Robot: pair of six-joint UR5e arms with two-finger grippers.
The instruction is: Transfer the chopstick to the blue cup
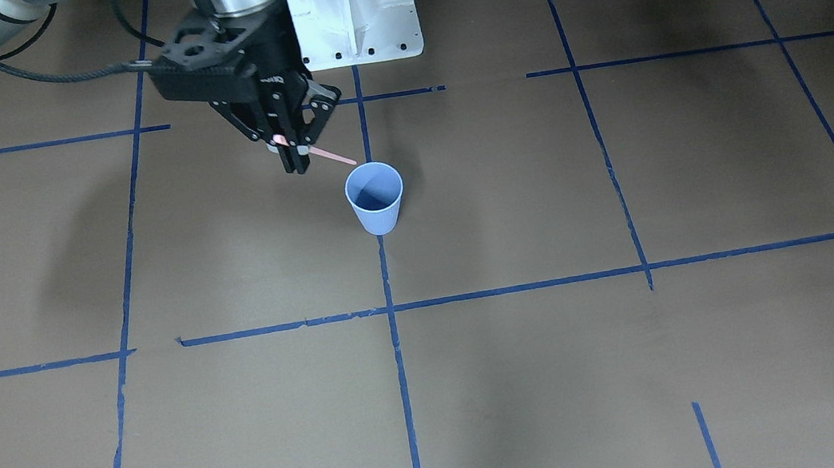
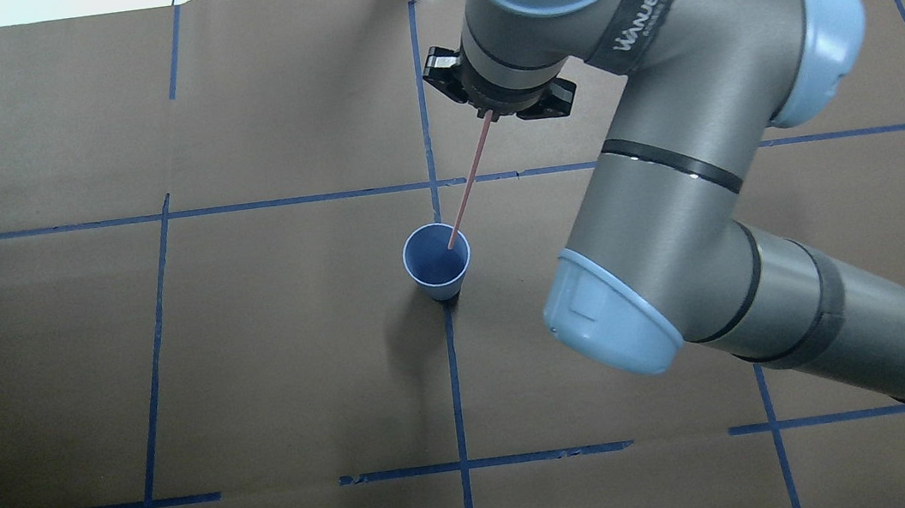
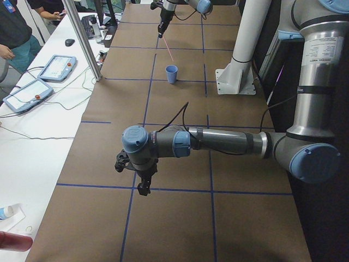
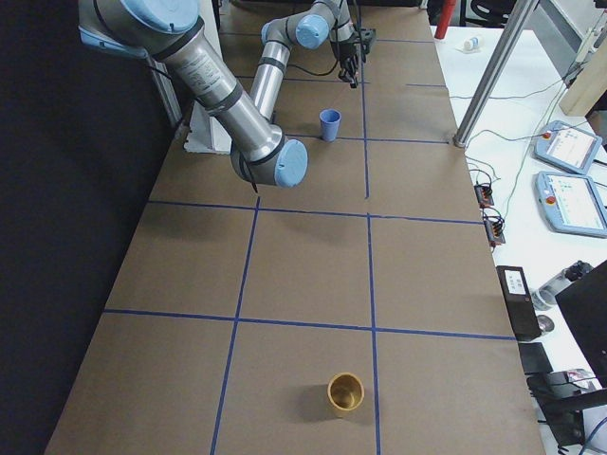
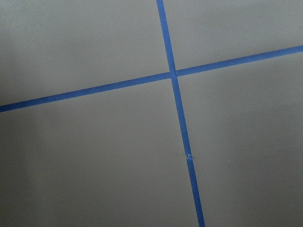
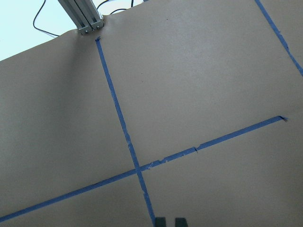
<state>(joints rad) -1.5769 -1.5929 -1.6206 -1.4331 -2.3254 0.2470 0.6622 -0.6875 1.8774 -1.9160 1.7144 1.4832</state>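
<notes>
The right gripper [image 1: 295,163] pinches the chopstick [image 1: 331,156], which slants down toward the blue cup [image 1: 375,199]. Whether the left gripper [image 3: 143,187] is wide or narrow, I cannot tell.

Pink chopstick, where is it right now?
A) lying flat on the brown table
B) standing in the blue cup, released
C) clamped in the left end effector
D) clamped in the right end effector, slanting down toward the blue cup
D: the right end effector is shut on the thin pink chopstick, whose lower tip points at the rim of the blue tapered cup.
</notes>
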